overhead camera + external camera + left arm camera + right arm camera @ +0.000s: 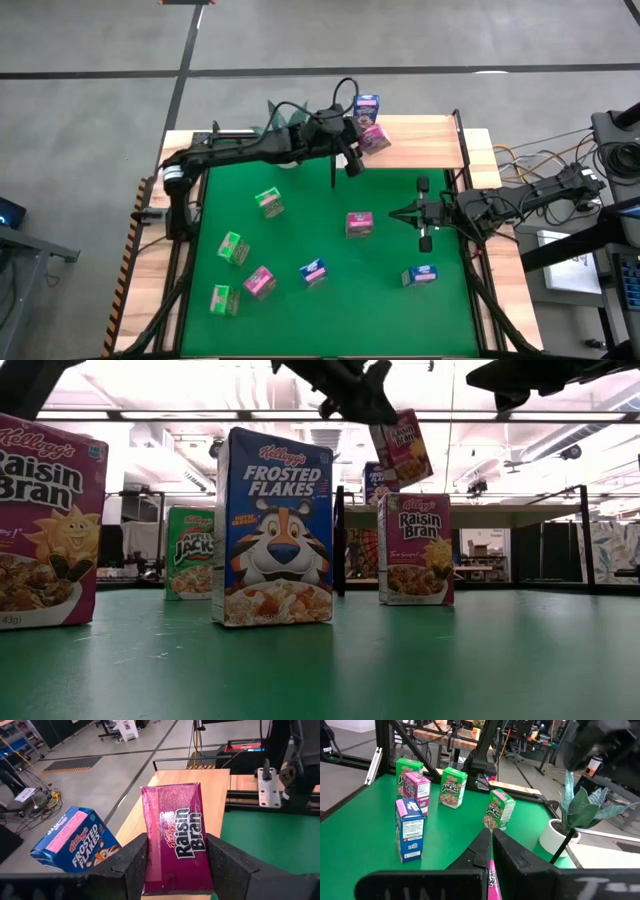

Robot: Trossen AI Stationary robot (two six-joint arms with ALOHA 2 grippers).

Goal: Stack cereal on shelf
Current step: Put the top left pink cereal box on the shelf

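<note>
Cereal: pink Raisin Bran box, light, stiff but crushable cardboard, slick print; best pinched across the flat broad faces, gently. Clamped now in left pincer, upper centre of high view, above shelf, just beside blue Frosted Flakes box. Farther right, right pincer closed, empty, over tabletop.

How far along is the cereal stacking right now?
Early. One blue Frosted Flakes cardboard box already sits on the light-wood shelf board. The left gripper is shut on a pink Raisin Bran cardboard box, held above the shelf beside the blue one. Seven boxes remain on the green mat. The right gripper, fingers shut, waits over the mat.
</note>
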